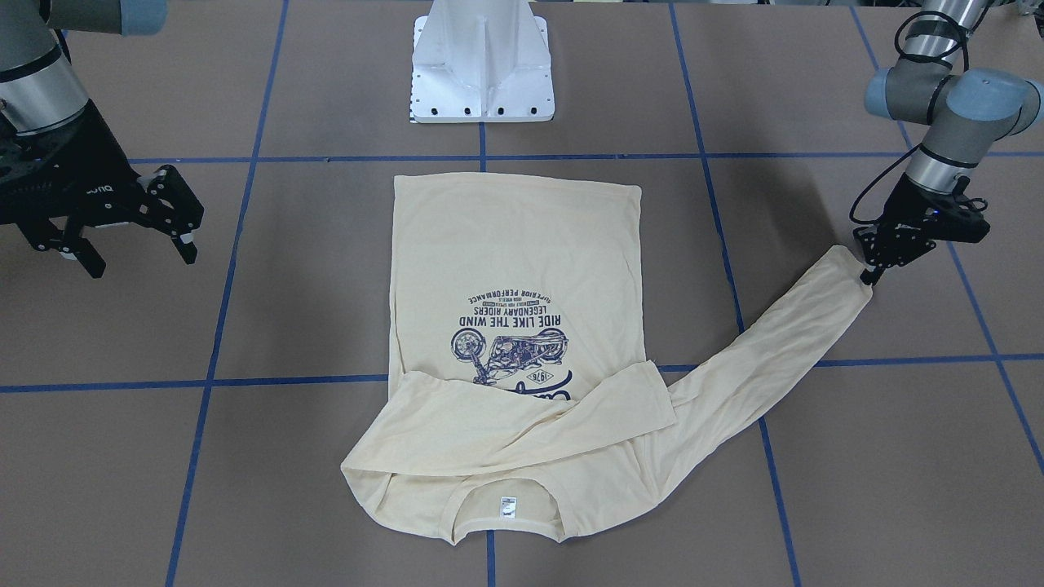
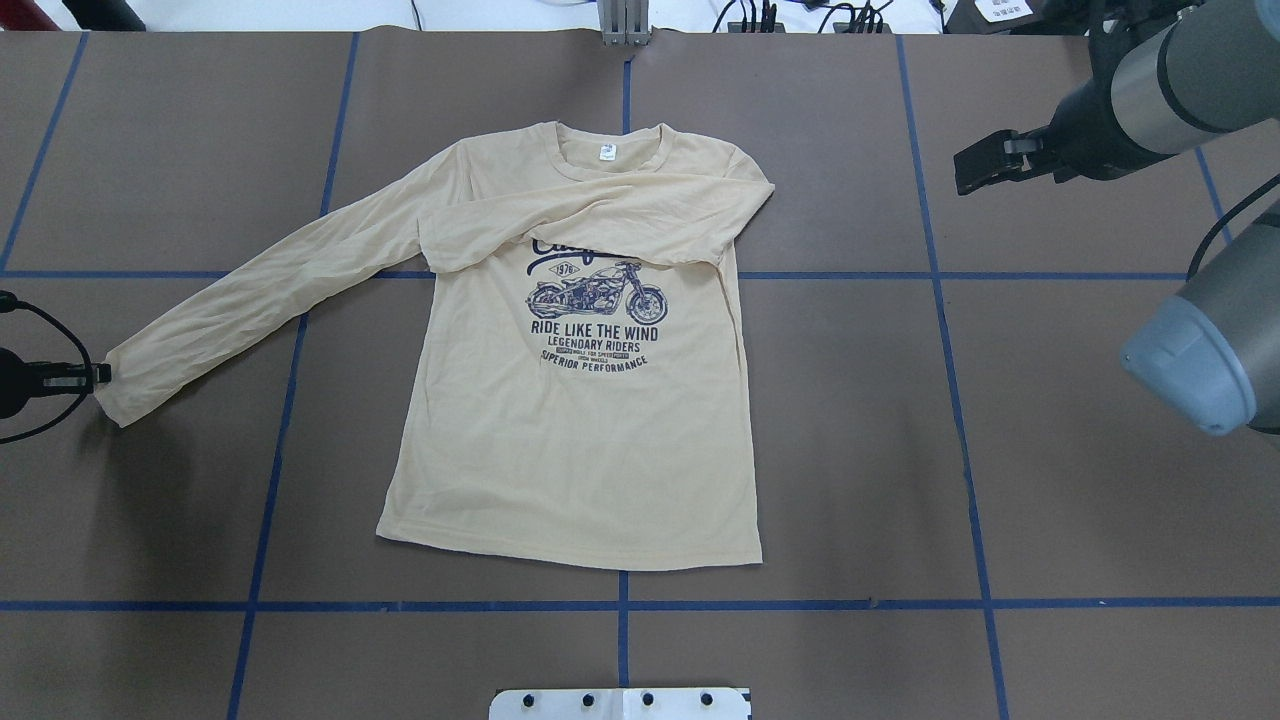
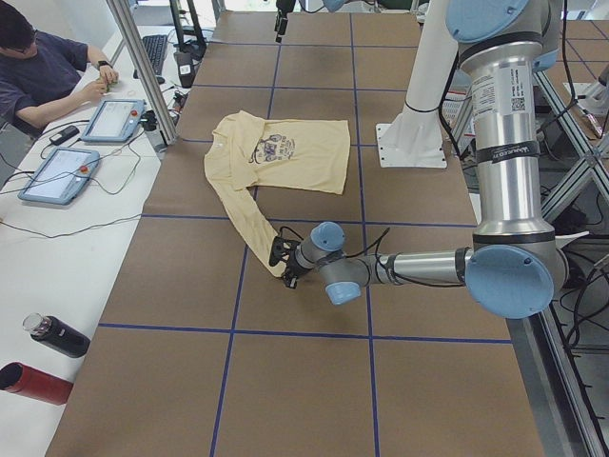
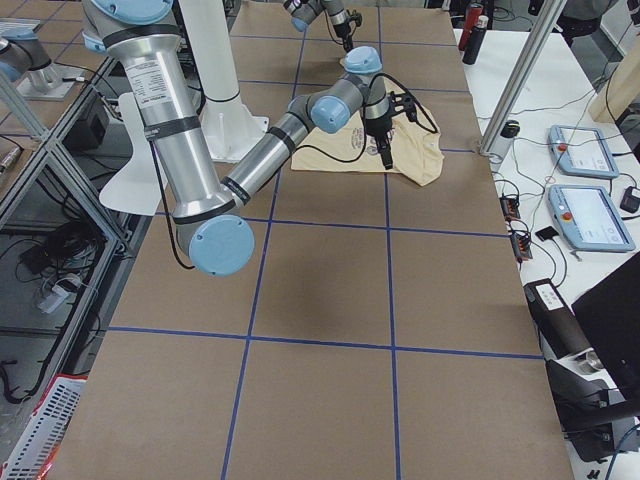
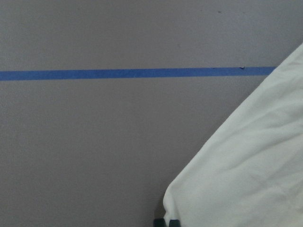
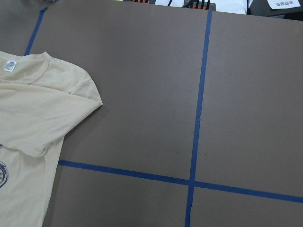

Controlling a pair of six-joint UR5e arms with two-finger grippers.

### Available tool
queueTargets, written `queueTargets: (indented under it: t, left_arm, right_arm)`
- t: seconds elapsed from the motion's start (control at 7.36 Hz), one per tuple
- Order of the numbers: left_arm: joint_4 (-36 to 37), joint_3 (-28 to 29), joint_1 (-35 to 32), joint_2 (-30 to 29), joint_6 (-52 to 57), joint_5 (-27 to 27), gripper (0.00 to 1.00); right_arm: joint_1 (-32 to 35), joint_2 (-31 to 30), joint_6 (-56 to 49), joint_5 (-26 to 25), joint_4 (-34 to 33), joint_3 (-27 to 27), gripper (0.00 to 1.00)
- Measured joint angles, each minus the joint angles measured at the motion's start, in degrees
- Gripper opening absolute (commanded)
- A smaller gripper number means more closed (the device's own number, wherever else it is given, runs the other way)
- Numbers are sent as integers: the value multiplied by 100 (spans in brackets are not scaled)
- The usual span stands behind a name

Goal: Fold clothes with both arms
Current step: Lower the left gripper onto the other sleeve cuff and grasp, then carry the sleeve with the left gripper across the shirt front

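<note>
The pale cream-yellow shirt (image 2: 580,440) lies flat and print side up in the middle of the table, neck label (image 2: 607,152) at the far end in the overhead view. One sleeve is folded across the chest (image 2: 600,225). The other sleeve (image 2: 250,300) stretches out toward the robot's left. My left gripper (image 1: 870,275) is down at that sleeve's cuff (image 1: 844,265) and looks shut on its corner; the left wrist view shows the cuff (image 5: 246,170) reaching the fingertips. My right gripper (image 1: 139,253) is open above bare table, well clear of the shirt.
The white pedestal base (image 1: 483,73) stands just behind the shirt's hem. Blue tape lines (image 2: 960,420) grid the brown table. A person sits at a side bench with tablets (image 3: 109,119); bottles (image 3: 57,335) lie there too.
</note>
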Motion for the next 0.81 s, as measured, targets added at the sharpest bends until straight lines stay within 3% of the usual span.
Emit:
queueTargets:
  t: [0.41,0.68,0.81]
  left_arm:
    - [477,-551,-149,-72,112,-576,0]
    - [2014,-1355,-335,-614,363,-812,0]
    - [3083,-1748,-370,-1171,415,-844,0]
  right_arm:
    - [0,-14,1,-2,0,-6,100]
    - [0,-14,5,4,0,-9,100]
    - [0,-13,19,4,0,-9,100]
